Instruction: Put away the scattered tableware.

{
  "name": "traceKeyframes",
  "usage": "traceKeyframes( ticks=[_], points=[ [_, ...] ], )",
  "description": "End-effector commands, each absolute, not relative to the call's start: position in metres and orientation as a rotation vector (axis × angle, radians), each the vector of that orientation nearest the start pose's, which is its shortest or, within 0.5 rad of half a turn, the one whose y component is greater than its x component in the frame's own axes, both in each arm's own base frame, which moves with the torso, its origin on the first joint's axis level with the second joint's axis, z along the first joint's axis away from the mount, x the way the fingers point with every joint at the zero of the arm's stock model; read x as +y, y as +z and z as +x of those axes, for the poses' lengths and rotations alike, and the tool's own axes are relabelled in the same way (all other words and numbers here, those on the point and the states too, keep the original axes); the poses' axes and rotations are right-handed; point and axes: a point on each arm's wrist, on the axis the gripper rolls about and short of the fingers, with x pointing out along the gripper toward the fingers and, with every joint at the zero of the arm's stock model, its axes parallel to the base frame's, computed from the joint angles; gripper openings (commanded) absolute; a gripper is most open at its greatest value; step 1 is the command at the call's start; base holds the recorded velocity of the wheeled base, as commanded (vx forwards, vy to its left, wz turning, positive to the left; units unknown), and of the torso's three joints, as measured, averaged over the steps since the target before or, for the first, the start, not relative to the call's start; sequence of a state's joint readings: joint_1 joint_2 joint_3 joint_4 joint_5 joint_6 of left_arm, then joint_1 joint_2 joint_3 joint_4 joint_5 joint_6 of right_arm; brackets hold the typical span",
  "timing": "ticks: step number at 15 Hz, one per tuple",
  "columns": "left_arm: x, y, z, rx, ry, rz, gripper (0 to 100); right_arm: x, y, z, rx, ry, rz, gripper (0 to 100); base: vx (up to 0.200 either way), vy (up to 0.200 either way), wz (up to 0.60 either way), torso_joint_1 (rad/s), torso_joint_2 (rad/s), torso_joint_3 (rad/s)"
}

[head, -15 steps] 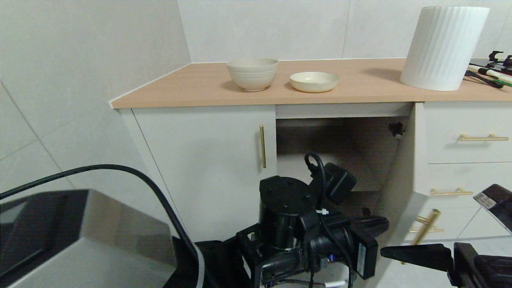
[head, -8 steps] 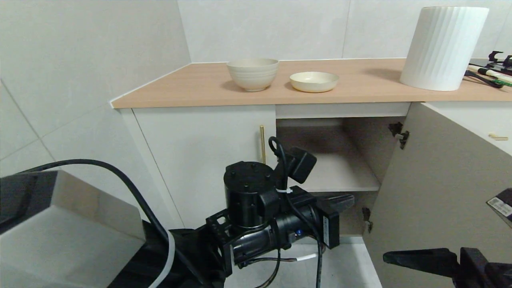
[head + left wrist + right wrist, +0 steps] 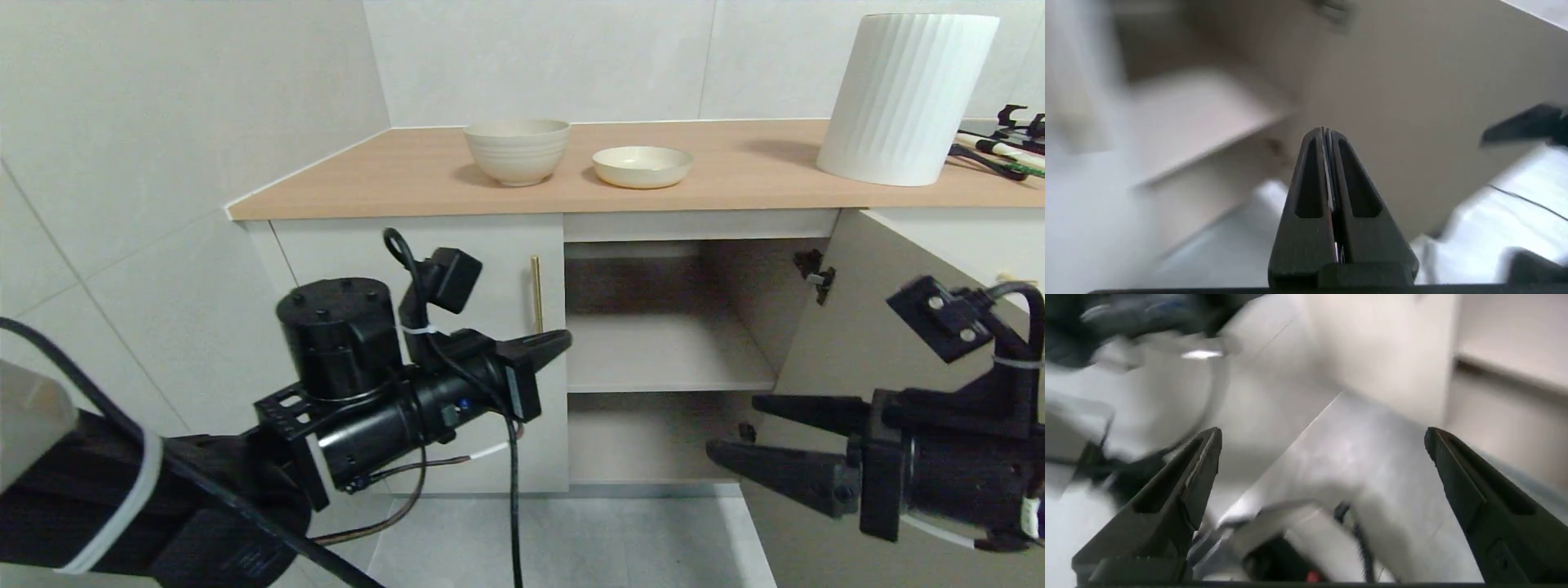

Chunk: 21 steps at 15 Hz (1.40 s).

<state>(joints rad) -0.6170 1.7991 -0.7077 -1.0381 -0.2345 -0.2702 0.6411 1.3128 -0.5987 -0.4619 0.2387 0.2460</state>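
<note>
A deep cream bowl (image 3: 517,151) and a shallow cream dish (image 3: 642,166) stand side by side on the wooden countertop (image 3: 392,180). Below them the cabinet is open, showing a bare shelf (image 3: 665,354), with its door (image 3: 890,384) swung out to the right. My left gripper (image 3: 559,340) is shut and hangs in front of the closed left door, at shelf height; its fingers (image 3: 1324,163) are pressed together with nothing between them. My right gripper (image 3: 735,429) is open and sits low in front of the swung-out door, pointing left; its fingers (image 3: 1167,506) stand wide apart.
A tall white ribbed container (image 3: 904,98) stands at the right of the counter, with pens and tools (image 3: 1000,151) beyond it. The closed left door carries a brass handle (image 3: 536,282). Tiled walls close in the left side and back. Grey floor (image 3: 571,539) lies below.
The cabinet door swung fully open to the right. My left arm rose and drew back to the left. My right arm came up into view at the right.
</note>
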Motion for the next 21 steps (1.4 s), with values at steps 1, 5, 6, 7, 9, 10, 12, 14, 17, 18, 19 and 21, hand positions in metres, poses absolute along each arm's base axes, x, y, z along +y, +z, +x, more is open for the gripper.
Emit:
traceKeyframes(
  ticks=[1, 5, 6, 7, 9, 10, 12, 14, 17, 18, 19, 21],
  points=[
    [-0.139, 0.201, 0.244, 0.102, -0.728, -0.236, 0, 0.139, 0.214, 0.195, 0.396, 0.788, 0.17, 100, 0.0, 0.0, 0.0, 0.0, 0.0, 0.0],
    [-0.095, 0.245, 0.204, 0.23, -0.622, -0.226, 0, 0.152, 0.219, 0.22, 0.447, 0.595, 0.056, 100, 0.0, 0.0, 0.0, 0.0, 0.0, 0.0],
    [-0.089, 0.252, 0.192, 0.251, -0.616, -0.224, 0, 0.154, 0.223, 0.224, 0.427, 0.559, 0.054, 100, 0.0, 0.0, 0.0, 0.0, 0.0, 0.0],
    [-0.085, 0.255, 0.187, 0.258, -0.609, -0.224, 0, 0.154, 0.225, 0.224, 0.423, 0.552, 0.054, 100, 0.0, 0.0, 0.0, 0.0, 0.0, 0.0],
    [-0.074, 0.256, 0.178, 0.265, -0.571, -0.23, 0, 0.154, 0.226, 0.227, 0.419, 0.539, 0.054, 100, 0.0, 0.0, 0.0, 0.0, 0.0, 0.0],
    [-0.071, 0.252, 0.177, 0.274, -0.555, -0.231, 0, 0.155, 0.226, 0.228, 0.423, 0.538, 0.054, 100, 0.0, 0.0, 0.0, 0.0, 0.0, 0.0],
    [-0.07, 0.25, 0.175, 0.28, -0.551, -0.231, 100, 0.157, 0.225, 0.228, 0.424, 0.532, 0.049, 100, 0.0, 0.0, 0.0, 0.0, 0.0, 0.0],
    [-0.07, 0.252, 0.175, 0.27, -0.556, -0.232, 100, 0.157, 0.224, 0.229, 0.425, 0.518, 0.046, 100, 0.0, 0.0, 0.0, 0.0, 0.0, 0.0],
    [-0.069, 0.253, 0.174, 0.262, -0.557, -0.233, 100, 0.155, 0.222, 0.225, 0.43, 0.519, 0.042, 100, 0.0, 0.0, 0.0, 0.0, 0.0, 0.0],
    [-0.068, 0.254, 0.174, 0.255, -0.55, -0.234, 100, 0.155, 0.224, 0.224, 0.426, 0.521, 0.043, 100, 0.0, 0.0, 0.0, 0.0, 0.0, 0.0],
    [-0.067, 0.255, 0.173, 0.25, -0.55, -0.234, 100, 0.154, 0.224, 0.223, 0.427, 0.516, 0.042, 100, 0.0, 0.0, 0.0, 0.0, 0.0, 0.0],
    [-0.067, 0.255, 0.172, 0.247, -0.55, -0.234, 100, 0.152, 0.227, 0.22, 0.441, 0.505, 0.034, 100, 0.0, 0.0, 0.0, 0.0, 0.0, 0.0]
  ],
)
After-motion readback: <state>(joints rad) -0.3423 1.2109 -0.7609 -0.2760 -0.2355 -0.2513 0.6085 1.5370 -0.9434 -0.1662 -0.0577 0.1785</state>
